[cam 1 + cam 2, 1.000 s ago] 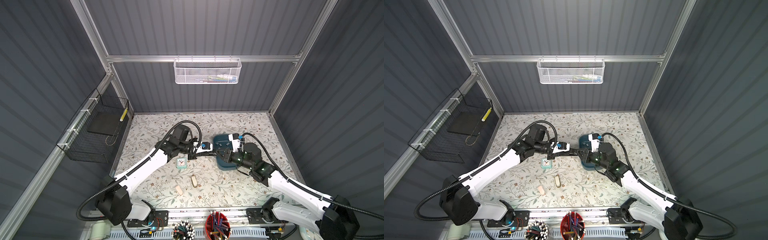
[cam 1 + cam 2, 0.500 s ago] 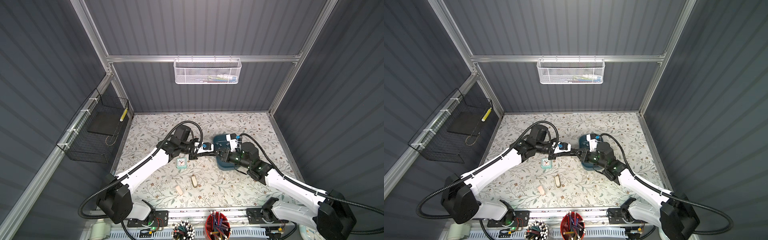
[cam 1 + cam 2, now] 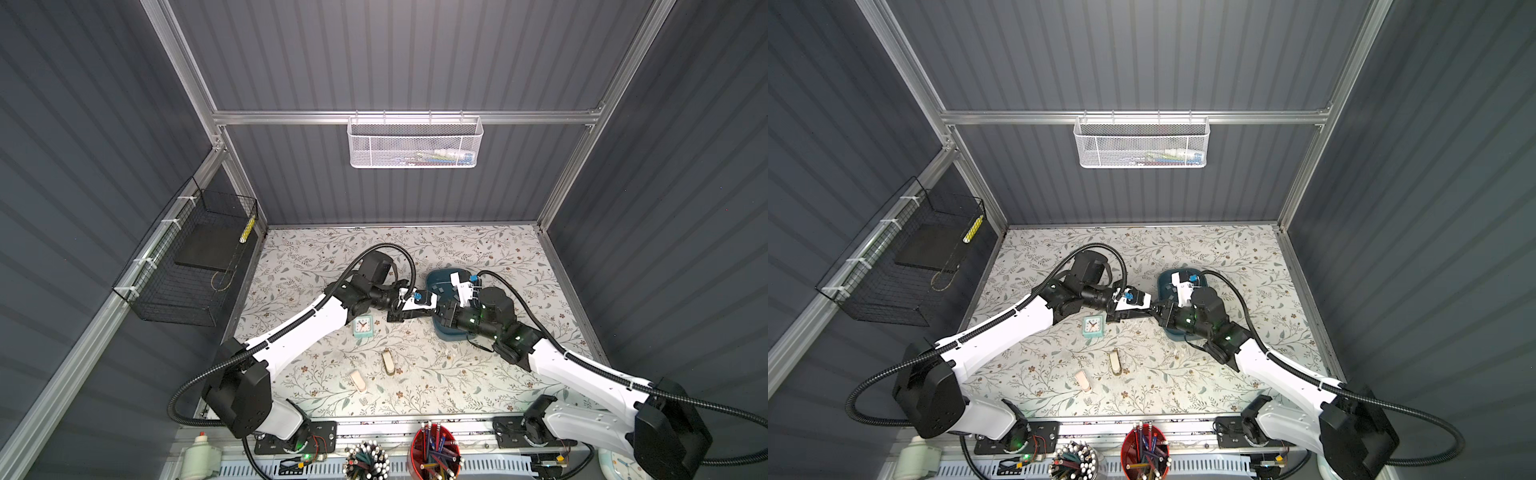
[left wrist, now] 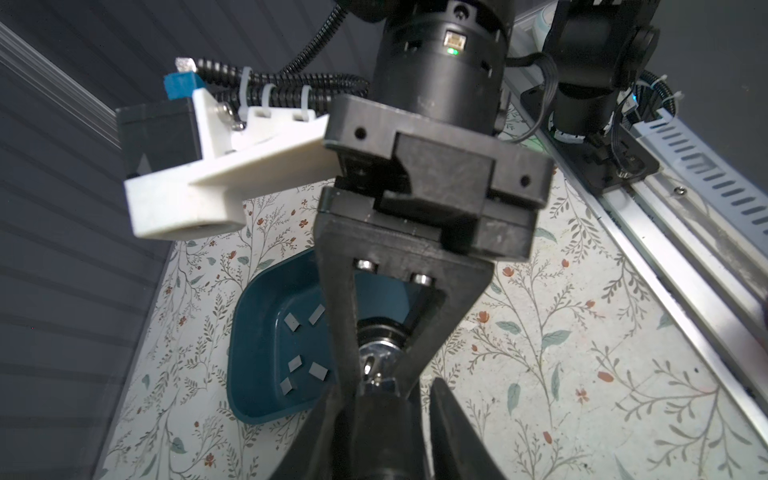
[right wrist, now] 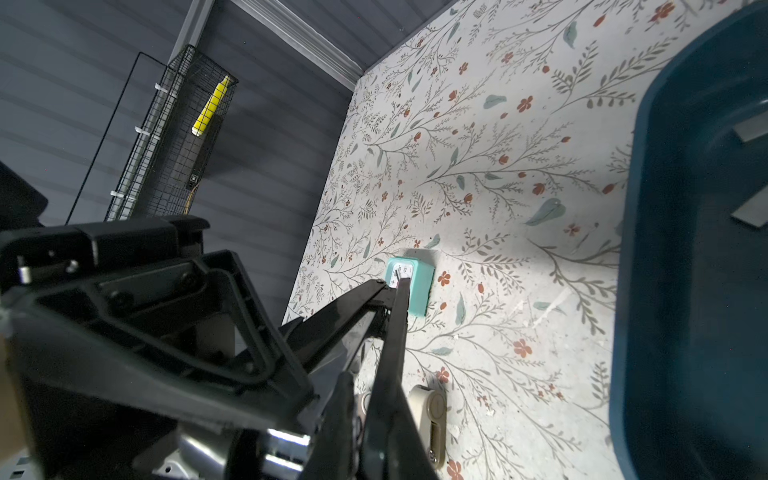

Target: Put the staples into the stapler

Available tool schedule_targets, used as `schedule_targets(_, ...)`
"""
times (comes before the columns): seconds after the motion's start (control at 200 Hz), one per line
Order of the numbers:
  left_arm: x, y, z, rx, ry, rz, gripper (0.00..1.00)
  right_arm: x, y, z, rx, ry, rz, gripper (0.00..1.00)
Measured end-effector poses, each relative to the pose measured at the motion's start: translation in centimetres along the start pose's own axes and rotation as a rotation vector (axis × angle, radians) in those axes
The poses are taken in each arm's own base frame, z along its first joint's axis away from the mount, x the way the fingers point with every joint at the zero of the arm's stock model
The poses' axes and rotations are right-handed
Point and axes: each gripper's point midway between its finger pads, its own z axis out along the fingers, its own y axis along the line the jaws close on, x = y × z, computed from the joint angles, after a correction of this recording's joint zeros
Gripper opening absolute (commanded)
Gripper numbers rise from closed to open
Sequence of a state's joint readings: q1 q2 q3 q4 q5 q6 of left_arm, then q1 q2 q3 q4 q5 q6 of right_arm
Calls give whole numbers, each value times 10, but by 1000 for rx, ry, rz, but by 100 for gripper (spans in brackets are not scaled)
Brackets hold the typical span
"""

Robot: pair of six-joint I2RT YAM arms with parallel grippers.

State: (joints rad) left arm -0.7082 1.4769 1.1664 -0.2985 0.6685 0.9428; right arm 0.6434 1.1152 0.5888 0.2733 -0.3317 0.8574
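My left gripper (image 3: 415, 312) is shut on a black stapler (image 3: 409, 314) and holds it above the floral table, in both top views. My right gripper (image 3: 437, 311) meets it from the right. In the left wrist view the right gripper (image 4: 376, 380) is shut on the stapler's shiny metal end (image 4: 374, 359). The left gripper (image 4: 384, 399) clamps the black body (image 4: 382, 432). Several grey staples (image 4: 293, 322) lie loose in the dark blue tray (image 4: 245, 332), just behind the right gripper. The right gripper's fingers (image 5: 390, 395) stand close together in its own view.
A teal clock (image 3: 364, 326) stands below the held stapler. A beige stapler (image 3: 388, 362) and a pink one (image 3: 358, 380) lie nearer the front. A black wire basket (image 3: 187, 270) hangs on the left wall and a white mesh basket (image 3: 415, 141) on the back wall. Pen cups (image 3: 436, 457) stand at the front edge.
My right gripper has moved a little left onto the stapler's end and shut there. My left gripper has kept its hold and moved a little right.
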Motion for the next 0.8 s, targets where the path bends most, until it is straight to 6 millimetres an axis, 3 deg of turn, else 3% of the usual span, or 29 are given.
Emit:
schedule_targets(0.105,-1,4,-1,-8,6,9,0,-3,0,0,4,-17,-4,0)
schedule_targets(0.35,-1,10,-5,-20,21,3,0,-6,-5,-7,-14,-43,-13,0)
schedule_targets(0.505,13,21,-26,-34,6,-59,0,-8,-52,-22,54,-88,35,0)
schedule_targets(0.64,24,25,-42,-27,-26,-119,0,-15,-51,-32,33,-127,17,0)
schedule_targets(0.705,23,26,-47,-24,-54,-126,0,-19,-48,-35,20,-139,7,20)
schedule_targets(0.8,27,32,-56,-38,-65,-151,0,-22,-47,-40,27,-154,-37,37)
